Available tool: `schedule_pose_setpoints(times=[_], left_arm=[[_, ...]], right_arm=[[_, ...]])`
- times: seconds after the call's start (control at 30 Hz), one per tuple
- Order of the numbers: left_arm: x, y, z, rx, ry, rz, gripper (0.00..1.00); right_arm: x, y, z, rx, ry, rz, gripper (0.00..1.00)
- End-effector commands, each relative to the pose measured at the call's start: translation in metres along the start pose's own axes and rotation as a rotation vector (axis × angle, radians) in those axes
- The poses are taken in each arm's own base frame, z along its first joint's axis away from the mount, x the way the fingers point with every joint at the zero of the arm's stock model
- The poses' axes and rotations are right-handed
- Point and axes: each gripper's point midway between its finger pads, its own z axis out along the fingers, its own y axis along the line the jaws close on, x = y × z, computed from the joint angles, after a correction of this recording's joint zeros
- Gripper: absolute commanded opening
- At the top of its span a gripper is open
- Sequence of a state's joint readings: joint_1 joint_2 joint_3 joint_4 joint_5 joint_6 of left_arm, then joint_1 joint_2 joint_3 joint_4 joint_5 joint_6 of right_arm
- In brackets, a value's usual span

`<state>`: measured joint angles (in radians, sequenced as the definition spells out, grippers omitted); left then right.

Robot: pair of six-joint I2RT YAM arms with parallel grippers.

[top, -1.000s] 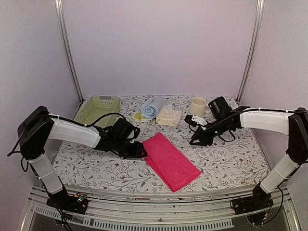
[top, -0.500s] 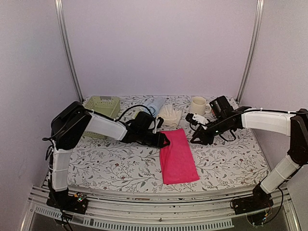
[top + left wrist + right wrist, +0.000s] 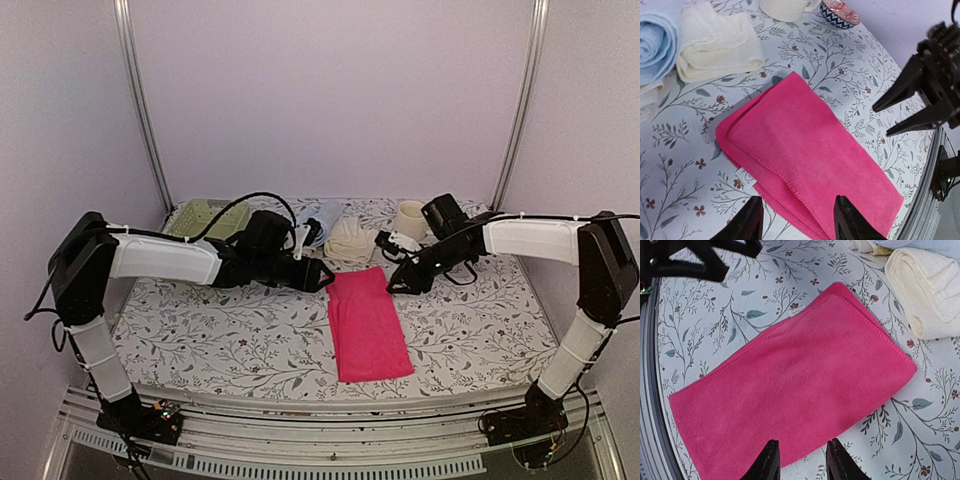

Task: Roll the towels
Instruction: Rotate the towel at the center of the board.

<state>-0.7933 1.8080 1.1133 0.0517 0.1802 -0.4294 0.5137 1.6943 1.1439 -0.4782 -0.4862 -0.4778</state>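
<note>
The hot pink towel (image 3: 366, 325) (image 3: 810, 155) (image 3: 790, 375) lies folded flat as a long strip in the middle of the table. My left gripper (image 3: 322, 277) (image 3: 799, 220) hovers open at its far left corner, with nothing between the fingers. Across that far end my right gripper (image 3: 395, 285) (image 3: 802, 462) is open too, just above the towel's right edge. Behind the pink towel a cream-white towel (image 3: 350, 238) (image 3: 715, 47) (image 3: 927, 285) sits rolled. A rolled light blue towel (image 3: 322, 220) (image 3: 657, 42) is beside it, partly hidden by my left arm.
A pale green mesh basket (image 3: 205, 215) stands at the back left. A cream mug (image 3: 410, 218) (image 3: 785, 7) stands at the back right, with a small patterned dish (image 3: 840, 11) next to it. The flowered table cover (image 3: 230, 330) ends at a metal rail in front.
The pink towel was swung from a diagonal to lie straight, near to far. My left gripper then drew back a little to the left, and my right gripper moved closer to the towel.
</note>
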Motion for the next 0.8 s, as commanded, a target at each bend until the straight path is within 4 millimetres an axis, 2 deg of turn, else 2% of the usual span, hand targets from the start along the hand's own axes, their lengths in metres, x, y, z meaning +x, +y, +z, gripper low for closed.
schedule_pose_setpoints(times=[0.0, 0.1, 0.27, 0.37, 0.43, 0.63, 0.7, 0.77], left_arm=[[-0.008, -0.03, 0.019, 0.128, -0.01, 0.002, 0.46], [-0.005, -0.036, 0.042, 0.167, 0.018, -0.051, 0.43], [0.03, -0.028, 0.08, 0.215, 0.101, -0.123, 0.42], [0.058, -0.002, 0.094, 0.147, 0.185, -0.152, 0.41], [0.066, 0.014, 0.09, 0.089, 0.195, -0.16, 0.41], [0.065, 0.051, 0.071, -0.055, 0.18, -0.159, 0.42], [0.066, 0.055, 0.07, -0.072, 0.185, -0.15, 0.42], [0.062, 0.056, 0.069, -0.079, 0.179, -0.134, 0.43]], right_arm=[[-0.021, -0.013, 0.012, -0.038, 0.0, 0.077, 0.31], [-0.019, -0.025, 0.031, -0.05, 0.035, 0.132, 0.26], [-0.006, -0.033, 0.061, -0.093, 0.086, 0.214, 0.22], [0.001, -0.036, 0.071, -0.099, 0.104, 0.235, 0.21], [0.009, -0.042, 0.077, -0.078, 0.131, 0.245, 0.21], [0.038, -0.057, 0.102, -0.03, 0.218, 0.275, 0.21], [0.039, -0.055, 0.105, -0.049, 0.225, 0.29, 0.21], [0.029, -0.049, 0.101, -0.09, 0.2, 0.293, 0.22]])
